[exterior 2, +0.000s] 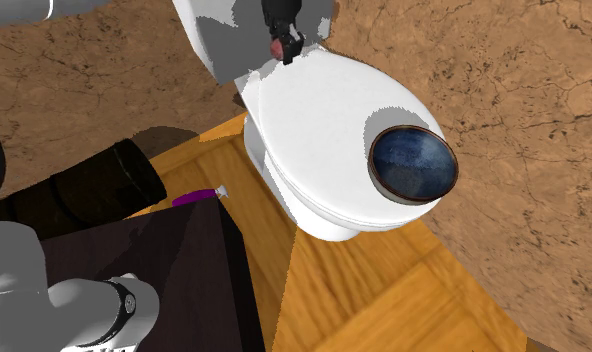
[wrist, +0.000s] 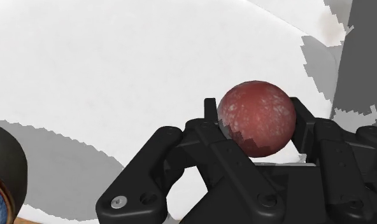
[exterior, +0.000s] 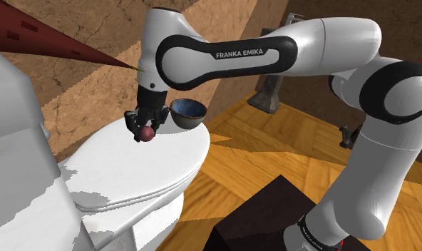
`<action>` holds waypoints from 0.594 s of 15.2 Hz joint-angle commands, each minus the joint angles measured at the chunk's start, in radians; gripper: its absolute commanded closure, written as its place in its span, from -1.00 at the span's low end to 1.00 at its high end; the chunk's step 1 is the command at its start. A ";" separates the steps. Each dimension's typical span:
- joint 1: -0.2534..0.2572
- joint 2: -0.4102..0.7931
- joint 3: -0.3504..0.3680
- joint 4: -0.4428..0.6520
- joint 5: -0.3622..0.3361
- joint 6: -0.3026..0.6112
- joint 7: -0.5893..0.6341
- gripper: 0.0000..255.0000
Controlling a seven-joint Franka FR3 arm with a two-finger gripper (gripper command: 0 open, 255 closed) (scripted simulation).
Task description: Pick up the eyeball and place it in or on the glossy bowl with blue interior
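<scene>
Dark stand (exterior: 266, 214) on a wood floor (exterior: 274, 150), then the white toilet lid (exterior: 131, 160). The blue-inside bowl (exterior 2: 414, 165) sits at its front edge. The end effector (exterior: 147, 127) is clamped around the mottled red eyeball (wrist: 255, 124) near the lid's back edge. It's round, so no long axis, and I can't tell its facing. Cracked brown wall (exterior: 95, 93) behind.

The eyeball (wrist: 256, 124) is a mottled red ball with pale speckles, fairly matt, and the gripper (wrist: 255, 108) on it is matt black all over. The bowl (exterior 2: 413, 165) at the front edge of the toilet lid (exterior 2: 314, 110) is glossy with a cloudy blue sheen inside. That lid's smooth plain white, and the floor (exterior: 274, 153) is grainy wood planks.
</scene>
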 commanded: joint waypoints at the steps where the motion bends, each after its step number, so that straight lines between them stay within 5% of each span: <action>1: -0.028 0.000 -0.013 0.009 0.007 -0.012 -0.044 1.00; 9: -0.138 0.019 -0.069 0.043 0.026 -0.043 -0.217 1.00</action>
